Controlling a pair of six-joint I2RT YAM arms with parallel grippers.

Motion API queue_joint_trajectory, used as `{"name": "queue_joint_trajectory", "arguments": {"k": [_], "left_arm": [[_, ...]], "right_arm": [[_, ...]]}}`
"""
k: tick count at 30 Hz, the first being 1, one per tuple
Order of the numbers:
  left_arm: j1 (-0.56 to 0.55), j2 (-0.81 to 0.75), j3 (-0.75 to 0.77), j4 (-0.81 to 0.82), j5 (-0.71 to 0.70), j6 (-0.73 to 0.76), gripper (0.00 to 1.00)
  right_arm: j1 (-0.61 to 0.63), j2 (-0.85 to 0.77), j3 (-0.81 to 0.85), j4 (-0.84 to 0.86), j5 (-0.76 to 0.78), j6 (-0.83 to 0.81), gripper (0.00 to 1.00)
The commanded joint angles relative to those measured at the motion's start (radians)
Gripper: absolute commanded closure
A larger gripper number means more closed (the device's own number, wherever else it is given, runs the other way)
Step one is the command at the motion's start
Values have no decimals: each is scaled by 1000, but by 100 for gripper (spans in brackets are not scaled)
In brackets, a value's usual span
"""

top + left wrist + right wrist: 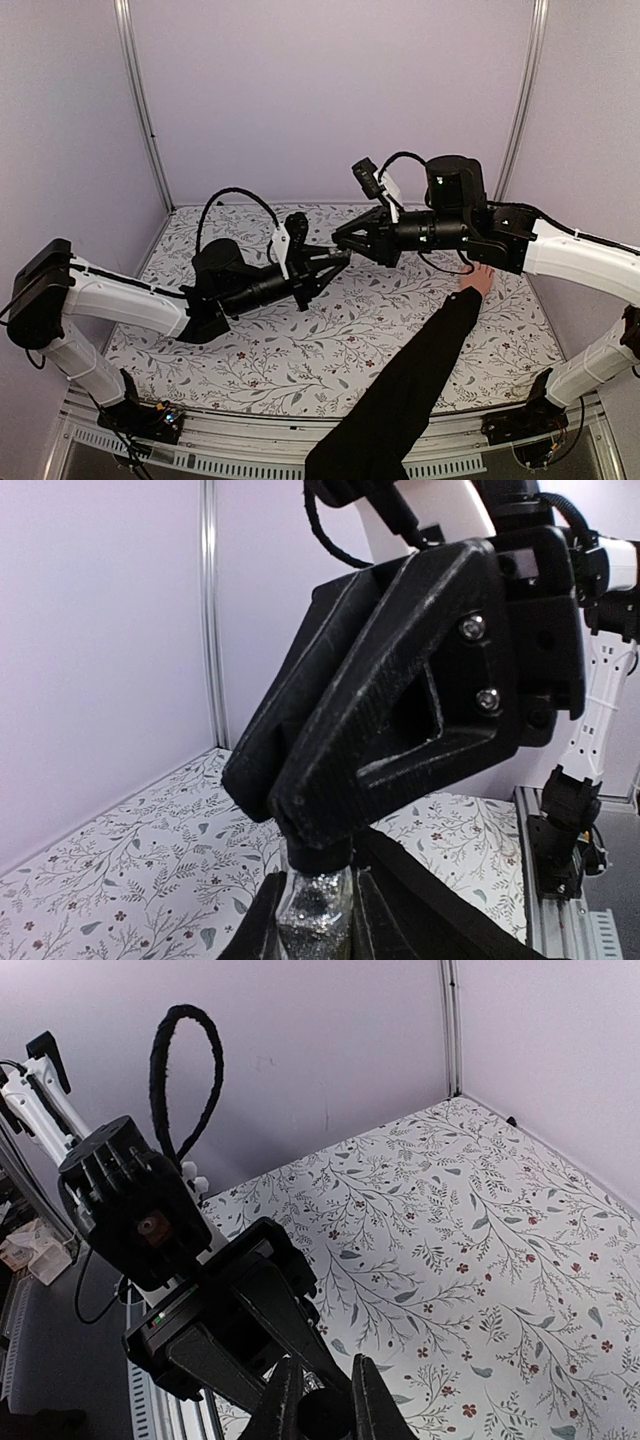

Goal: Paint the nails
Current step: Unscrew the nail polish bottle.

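My left gripper (315, 925) is shut on a small glass bottle of silver glitter polish (312, 912) and holds it above the table. My right gripper (326, 1400) is shut on the bottle's black cap (326, 1416), which sits on the bottle's neck (320, 858). In the top view the two grippers meet tip to tip, left (338, 260) and right (340, 240), over the middle of the table. A bare hand (478, 278) with a long black sleeve (400, 400) lies at the right, its fingers under my right arm. The nails are hidden.
The floral tablecloth (300, 350) covers the table. Lilac walls with metal corner posts (140, 100) close in the back and sides. The sleeve crosses the front right of the table diagonally.
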Motion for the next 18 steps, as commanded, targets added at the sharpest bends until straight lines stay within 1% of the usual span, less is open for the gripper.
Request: {"name": "queue_joint_trajectory", "arguments": {"k": [1,6,9,14,18], "left_arm": [[10,-19,-2,63,263,-26,100],[38,-9,-24,173,476,-99,100],[45,-1,-26,234,601,-134,100],[47,23,-3,273,766,-170,100],[46,54,15,357,878,-243,100]], "right_arm": [[6,-19,32,24,-154,-40,100],[4,-32,32,20,-259,-90,100],[5,-39,32,14,-334,-148,100],[5,-54,31,11,-450,-215,100],[5,-66,30,9,-526,-249,100]]}}
